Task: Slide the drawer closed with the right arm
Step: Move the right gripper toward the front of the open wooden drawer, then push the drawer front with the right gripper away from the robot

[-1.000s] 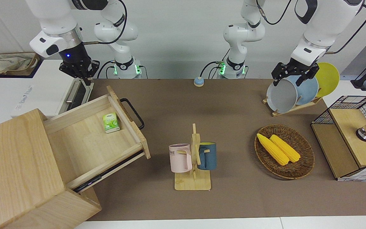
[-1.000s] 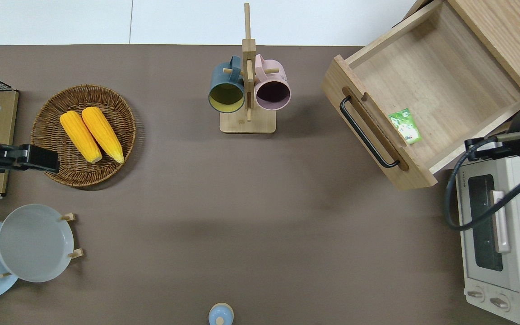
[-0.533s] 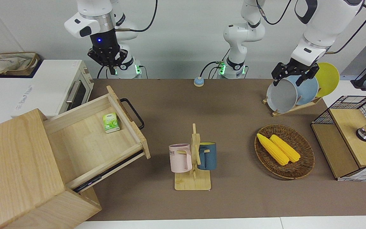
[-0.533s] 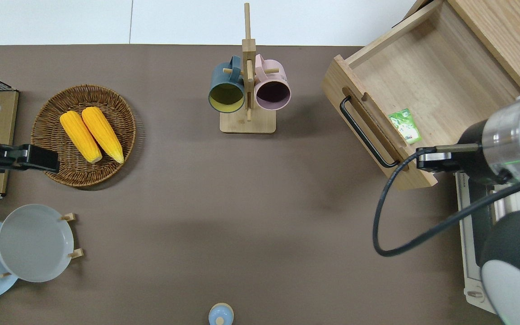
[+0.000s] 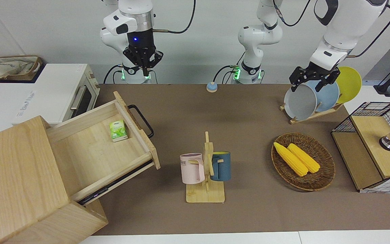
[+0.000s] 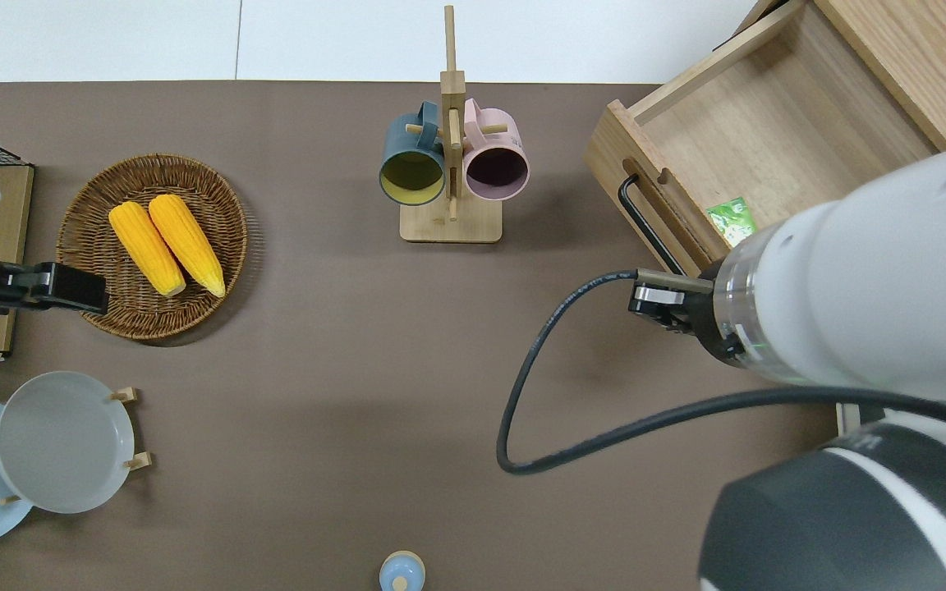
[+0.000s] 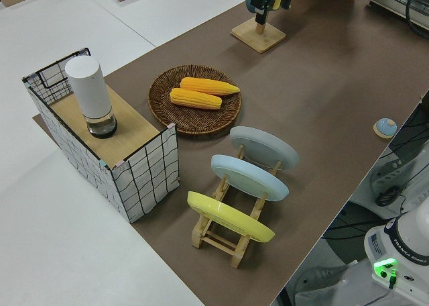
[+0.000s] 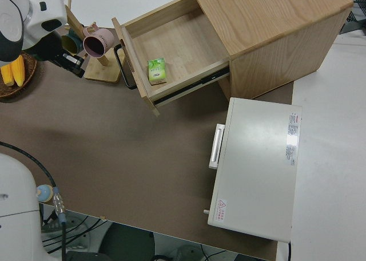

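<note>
Step in hand, as I judge it: approach. The drawer (image 5: 100, 149) is standing pulled well out of the cabinet (image 5: 19, 176) at the right arm's end of the surface (image 5: 249, 112), front panel and black bar handle (image 5: 141, 121) facing the middle of the surface. A small green packet (image 5: 118, 130) is lying inside, against the front panel.

The right hand (image 5: 143, 64) is hanging high in the air, touching nothing; its fingers are looking close together and empty. In the overhead view the arm's wrist is covering the nearer end of the drawer front, so the hand itself is partly hidden there.

Next move likely calls for lowering the hand to the front panel, then pushing straight along the drawer's runners toward the cabinet.

The left arm is parked; its fingers are apart.
</note>
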{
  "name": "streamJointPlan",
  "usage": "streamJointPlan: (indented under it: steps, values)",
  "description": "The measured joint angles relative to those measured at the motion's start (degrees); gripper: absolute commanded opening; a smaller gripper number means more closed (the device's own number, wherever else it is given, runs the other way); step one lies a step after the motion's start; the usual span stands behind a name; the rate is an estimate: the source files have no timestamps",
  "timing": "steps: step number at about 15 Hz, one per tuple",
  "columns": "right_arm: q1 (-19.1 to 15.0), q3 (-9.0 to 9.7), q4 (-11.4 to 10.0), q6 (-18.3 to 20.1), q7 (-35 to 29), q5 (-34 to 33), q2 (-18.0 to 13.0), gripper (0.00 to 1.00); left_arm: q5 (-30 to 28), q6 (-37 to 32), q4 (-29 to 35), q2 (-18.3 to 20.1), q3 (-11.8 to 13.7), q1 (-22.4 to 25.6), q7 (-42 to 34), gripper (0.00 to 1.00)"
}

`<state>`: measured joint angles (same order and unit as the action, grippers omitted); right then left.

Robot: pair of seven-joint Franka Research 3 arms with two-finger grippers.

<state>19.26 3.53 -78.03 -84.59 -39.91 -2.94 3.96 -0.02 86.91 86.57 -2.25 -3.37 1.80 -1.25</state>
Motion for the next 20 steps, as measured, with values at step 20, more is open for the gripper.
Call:
streamJointPlan:
  steps: [20]
  values:
    - [0.73, 0.33, -8.17, -10.86, -36.49, 3.79, 9.53, 0.0, 0.0, 0.0, 0.0, 0.0, 0.0, 0.0, 0.0, 0.99]
